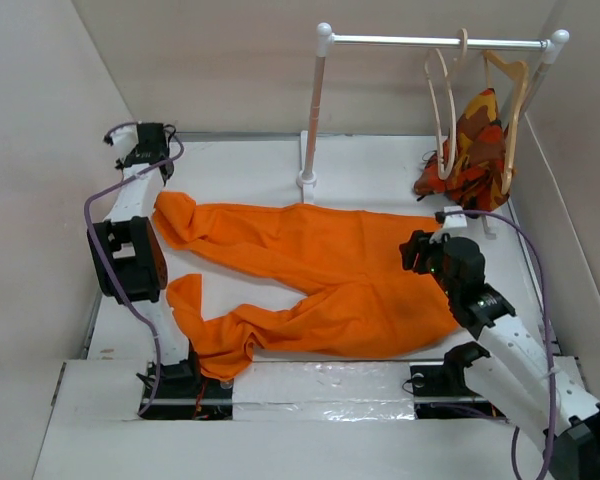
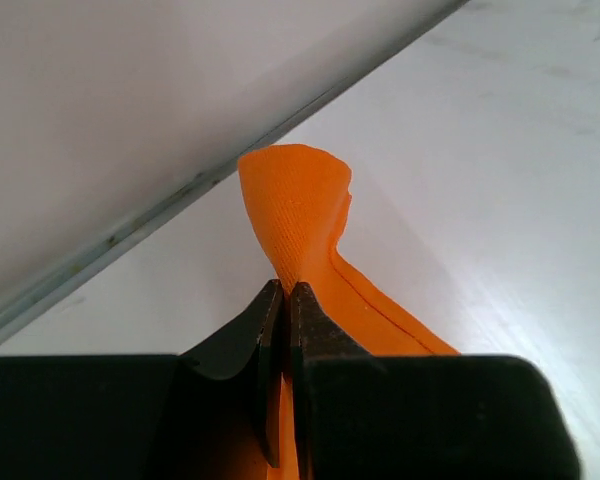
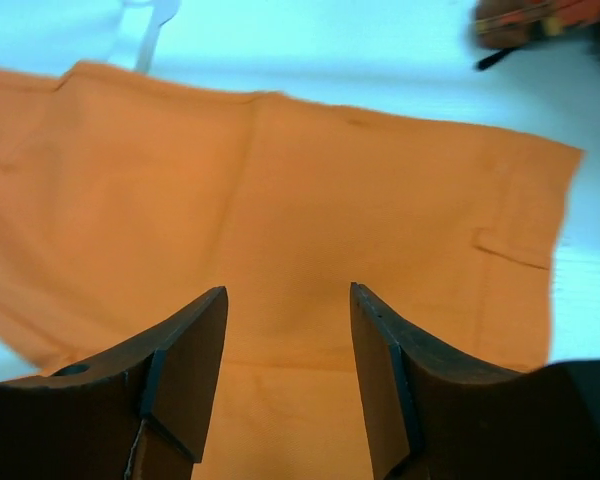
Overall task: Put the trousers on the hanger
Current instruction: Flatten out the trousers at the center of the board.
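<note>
Open in the middle, crowded on the right

The trousers (image 1: 320, 270) blanket most of the table (image 1: 380, 165), leaving a bare strip along the far edge between the rack post (image 1: 313, 110) and the patterned garment (image 1: 470, 150). The rail (image 1: 380, 40) runs free from post to cream hanger (image 1: 432, 95) — past that, the wooden hanger (image 1: 518, 100) and side wall (image 1: 580, 150) close in.

The trousers (image 1: 320, 275) lie on the table (image 1: 380, 170) with one leg's end held up by the left gripper — the hanger (image 1: 433, 105) hangs from the rail (image 1: 430, 41).
</note>
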{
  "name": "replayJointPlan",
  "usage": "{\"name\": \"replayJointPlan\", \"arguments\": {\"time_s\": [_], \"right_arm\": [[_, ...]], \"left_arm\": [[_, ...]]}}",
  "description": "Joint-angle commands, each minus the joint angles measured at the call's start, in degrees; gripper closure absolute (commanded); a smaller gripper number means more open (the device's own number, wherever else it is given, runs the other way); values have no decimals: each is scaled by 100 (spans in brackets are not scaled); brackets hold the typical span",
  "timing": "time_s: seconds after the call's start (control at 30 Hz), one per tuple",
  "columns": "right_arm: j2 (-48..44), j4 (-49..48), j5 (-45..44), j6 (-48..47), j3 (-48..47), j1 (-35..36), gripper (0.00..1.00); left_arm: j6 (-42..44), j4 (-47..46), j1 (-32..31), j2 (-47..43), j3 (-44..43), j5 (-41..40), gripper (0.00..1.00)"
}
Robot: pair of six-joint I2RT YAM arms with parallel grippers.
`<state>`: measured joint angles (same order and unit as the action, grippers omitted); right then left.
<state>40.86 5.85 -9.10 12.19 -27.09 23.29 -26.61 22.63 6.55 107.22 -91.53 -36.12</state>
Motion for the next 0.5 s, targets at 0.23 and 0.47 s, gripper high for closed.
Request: {"name": "replayJointPlan", "arguments": {"time_s": [0.23, 0.47], "right_arm": [[843, -838, 1321, 214, 292, -2678, 100], [2177, -1586, 2290, 187, 205, -4051, 42]], "left_arm": [[-855, -681, 585, -1967, 908, 332, 47], [-837, -1831, -633, -2829, 1513, 1483, 58]]}}
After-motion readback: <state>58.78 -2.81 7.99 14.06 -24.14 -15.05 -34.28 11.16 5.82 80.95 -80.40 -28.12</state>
